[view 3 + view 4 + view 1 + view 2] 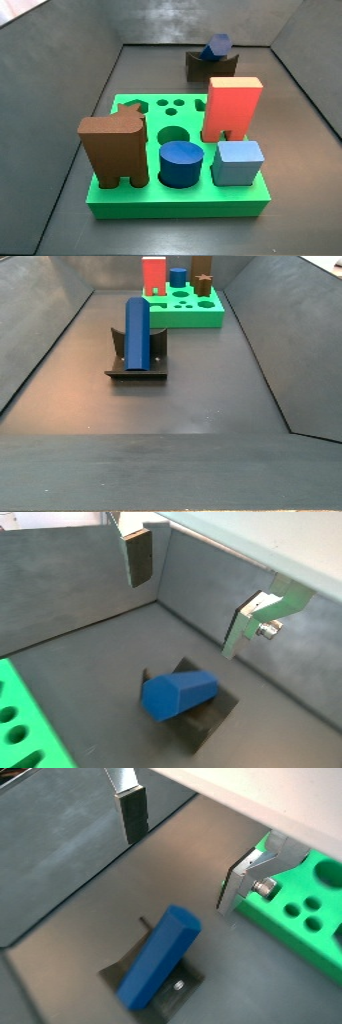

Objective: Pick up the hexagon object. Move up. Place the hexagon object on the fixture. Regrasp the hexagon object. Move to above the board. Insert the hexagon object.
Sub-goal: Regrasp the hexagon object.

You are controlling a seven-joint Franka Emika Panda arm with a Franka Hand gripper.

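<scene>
The hexagon object (pixel 138 331), a long dark blue bar, rests propped steeply on the fixture (pixel 138 369), apart from the board (pixel 187 316). Both also show in a side view, the bar (pixel 217 46) on the fixture (pixel 211 68) behind the green board (pixel 134 192). In both wrist views the bar (pixel 177 694) (pixel 158 956) lies on the fixture (pixel 209 725) (pixel 171 994) below my gripper (pixel 194 592) (pixel 185 848). The gripper is open and empty, its fingers (pixel 139 557) (pixel 131 813) wide apart above the bar. The gripper is out of both side views.
On the board stand a red block (pixel 233 108), a tall brown block (pixel 112 150), a short blue cylinder (pixel 181 163) and a light blue cube (pixel 239 162). Several open holes (pixel 171 103) lie at its far side. Grey walls (pixel 47 326) ring the floor.
</scene>
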